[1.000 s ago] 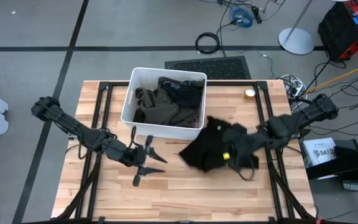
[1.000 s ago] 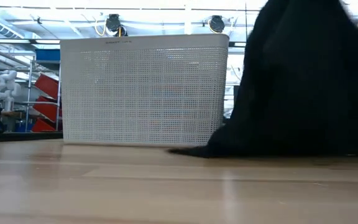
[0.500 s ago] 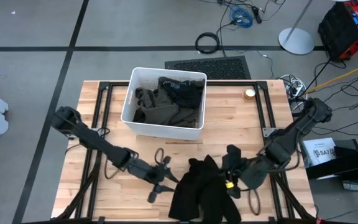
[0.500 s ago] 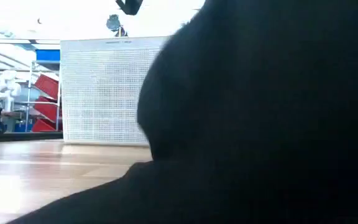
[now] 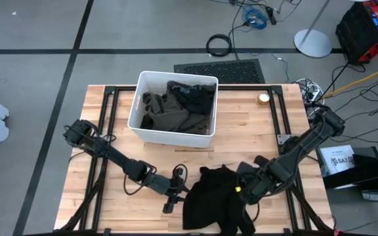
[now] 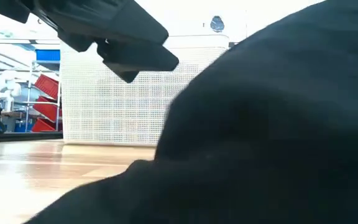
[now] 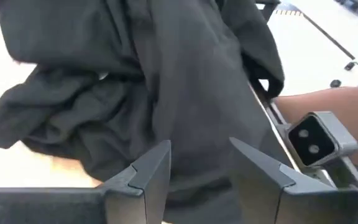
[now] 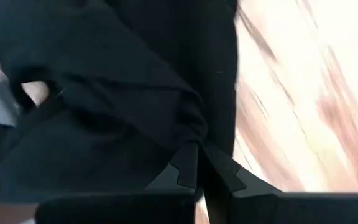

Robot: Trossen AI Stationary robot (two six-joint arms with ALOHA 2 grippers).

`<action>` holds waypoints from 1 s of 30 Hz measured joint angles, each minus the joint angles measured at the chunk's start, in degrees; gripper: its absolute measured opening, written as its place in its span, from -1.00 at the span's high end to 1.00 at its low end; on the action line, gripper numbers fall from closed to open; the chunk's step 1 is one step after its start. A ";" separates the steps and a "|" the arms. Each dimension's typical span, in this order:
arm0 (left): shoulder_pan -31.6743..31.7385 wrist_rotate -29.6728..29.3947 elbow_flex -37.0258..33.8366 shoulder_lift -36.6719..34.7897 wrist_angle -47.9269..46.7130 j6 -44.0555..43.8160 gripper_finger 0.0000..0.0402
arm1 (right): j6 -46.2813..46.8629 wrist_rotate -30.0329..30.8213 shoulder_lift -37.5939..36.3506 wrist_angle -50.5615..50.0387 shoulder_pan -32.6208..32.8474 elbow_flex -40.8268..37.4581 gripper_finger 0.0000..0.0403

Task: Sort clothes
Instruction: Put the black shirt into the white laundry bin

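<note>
Overhead look at a wooden table (image 5: pixel 110 203) on a grey floor. White plastic bin (image 5: pixel 139 98) at about twelve o'clock on the tabletop, holding a dark olive green garment (image 5: pixel 169 113) and another dark garment (image 5: pixel 192 95) toward its far right corner. Small round tin (image 5: pixel 263 98) near the two o'clock edge of the table.

Black garment (image 5: pixel 210 206) bunched at six o'clock, draping toward the near edge of the table. Seen level from the tabletop, the same black cloth (image 6: pixel 272 130) fills most of the frame, with the perforated bin wall (image 6: pixel 117 106) behind it.

Right gripper (image 5: pixel 240 190) low over the table at about five o'clock, at the right side of the black garment, fingers (image 8: pixel 191 169) pinched together on a gathered fold of the cloth (image 8: pixel 110 93), bare wood beside it.

Left gripper (image 5: pixel 174 193) reaching in from nine o'clock, tip just beside the left edge of the black garment at about seven o'clock. Two grey fingers (image 7: pixel 145 171) standing apart with the black fabric (image 7: pixel 166 81) in front of and between them; not closed on it, contact unclear. Underside of this arm (image 6: pixel 104 37) at the upper left of the level view.

Coiled cables (image 5: pixel 219 44) and a white round stand base (image 5: pixel 312 43) on the floor past twelve o'clock.
</note>
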 joint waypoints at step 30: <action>0.19 2.92 0.00 0.27 -0.47 2.90 0.19 | -4.57 -0.48 -1.73 -1.32 0.00 14.21 0.25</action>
